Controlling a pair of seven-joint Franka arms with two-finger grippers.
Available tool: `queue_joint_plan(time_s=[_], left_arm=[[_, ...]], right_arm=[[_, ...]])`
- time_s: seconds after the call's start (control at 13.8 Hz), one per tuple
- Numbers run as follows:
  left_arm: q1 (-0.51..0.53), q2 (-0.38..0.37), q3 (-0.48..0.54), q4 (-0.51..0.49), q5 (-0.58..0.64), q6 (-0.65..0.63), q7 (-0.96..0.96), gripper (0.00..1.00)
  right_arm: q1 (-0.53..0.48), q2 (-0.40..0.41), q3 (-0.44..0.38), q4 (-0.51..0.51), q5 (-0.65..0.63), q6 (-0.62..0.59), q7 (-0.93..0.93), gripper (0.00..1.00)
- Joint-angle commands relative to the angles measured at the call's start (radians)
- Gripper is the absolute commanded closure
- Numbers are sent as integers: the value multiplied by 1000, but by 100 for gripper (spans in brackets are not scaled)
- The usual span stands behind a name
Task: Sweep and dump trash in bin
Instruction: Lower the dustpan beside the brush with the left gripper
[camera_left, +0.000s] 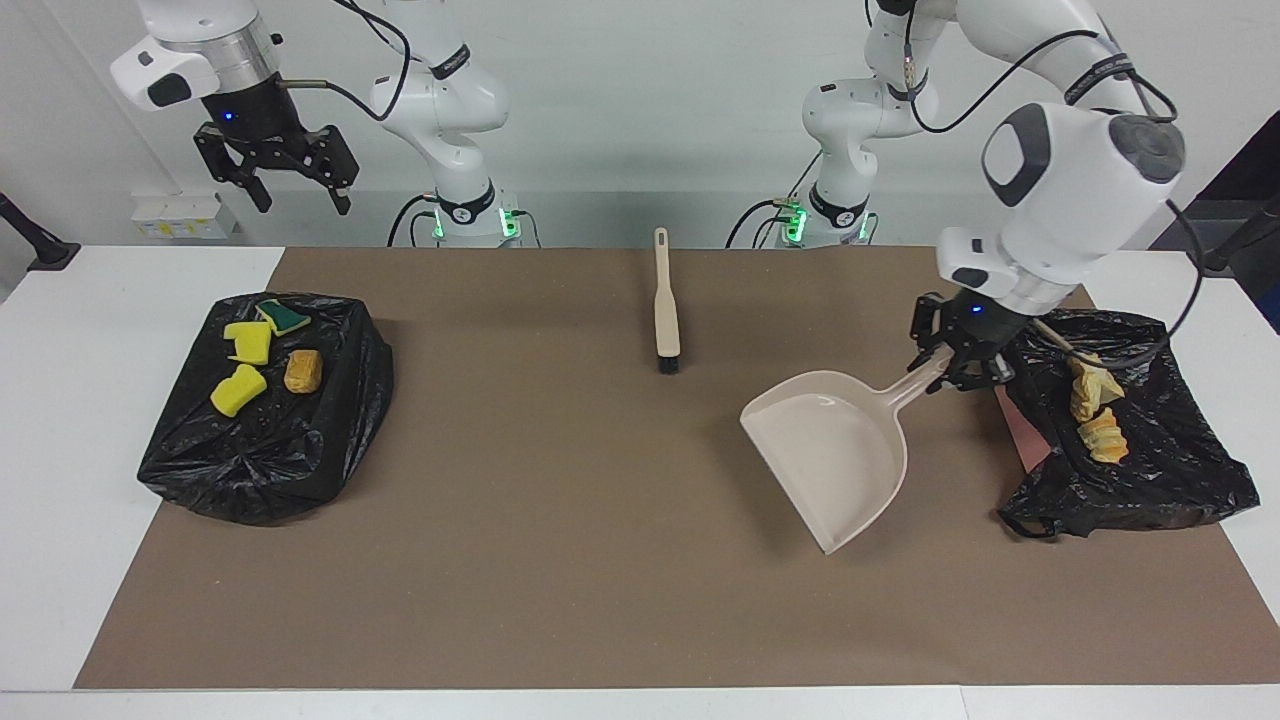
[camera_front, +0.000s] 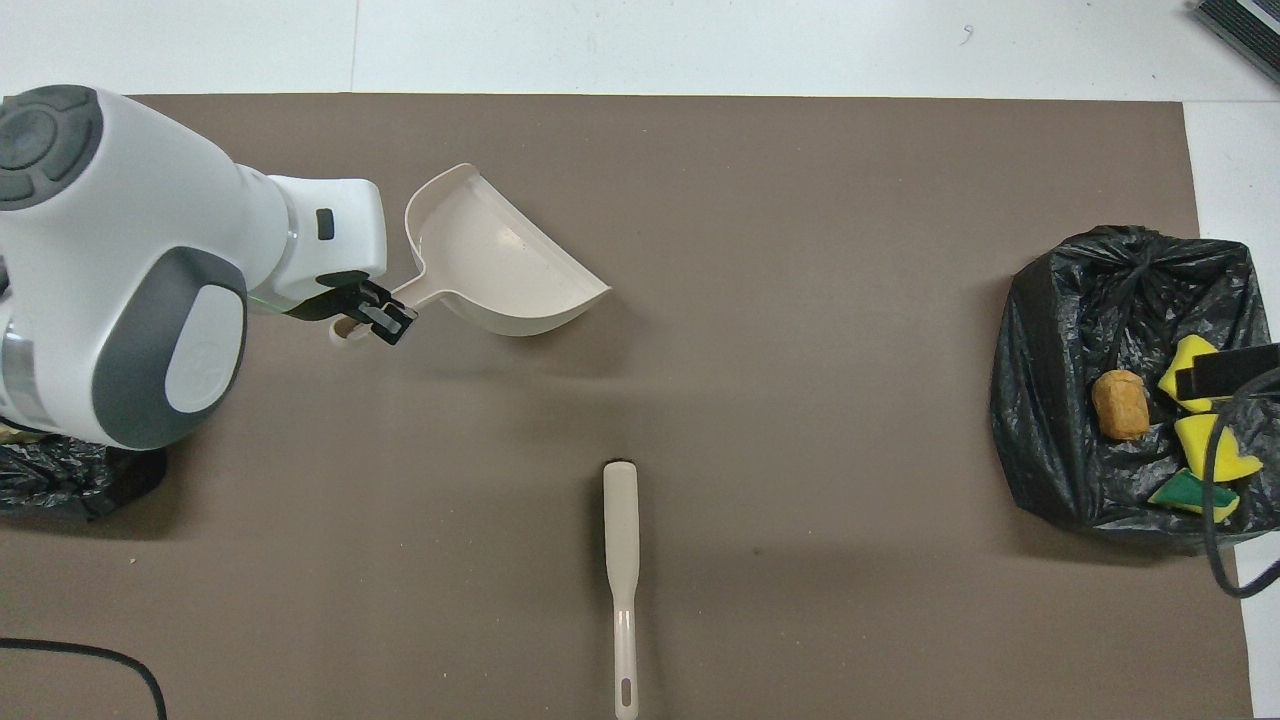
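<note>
Left claw (camera_left: 958, 368) clenched on the dustpan (camera_left: 830, 450) handle, pan empty, raised over the brown mat. Right claw (camera_left: 275, 170) released, waits above the bench (camera_left: 100, 300). Trash: sponge bits (camera_left: 245, 365) and tan chunks (camera_left: 1095, 410) lie on two black bags. Judged step: returning pan. Next: set down beside brush (camera_left: 665, 315).

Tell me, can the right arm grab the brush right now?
Probably yes. The right gripper hangs with its jaws open and empty, up over the bag with the yellow sponge bits, and nothing lies on or around the brush.
</note>
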Motion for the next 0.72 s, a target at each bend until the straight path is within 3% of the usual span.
queue_joint_plan(time_s=[0.0, 0.14, 0.65], left_arm=[[-80, -20, 16, -88, 69, 100, -211, 100], [-121, -20, 16, -152, 73, 172, -355, 100], [-250, 32, 16, -220, 77, 293, -745, 100]], right_arm=[[-5, -18, 1, -24, 14, 21, -31, 0], [-5, -18, 3, -24, 14, 21, -31, 0], [-5, -19, 1, -27, 15, 19, -31, 0]])
